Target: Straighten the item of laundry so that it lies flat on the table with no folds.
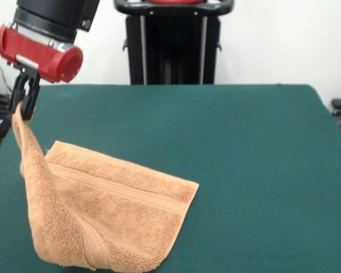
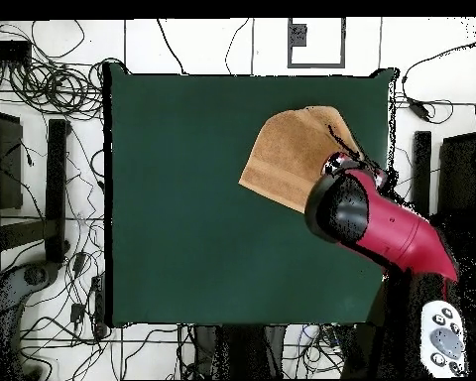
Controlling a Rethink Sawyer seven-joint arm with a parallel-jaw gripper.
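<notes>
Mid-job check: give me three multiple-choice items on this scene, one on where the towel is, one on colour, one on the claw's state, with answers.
1. Seen from the front, the towel lies at the table's
A. lower left
B. centre
C. far right

2. The towel's colour is
A. white
B. orange-tan
C. blue

3. The claw is
A. open above the bare cloth
B. shut on a raised towel corner
C. out of sight

Answers: 1 A, the towel fills the lower left of the front view. 2 B, its terry is orange-tan against the green table. 3 B, a corner rises in a peak into the closed claw.
</notes>
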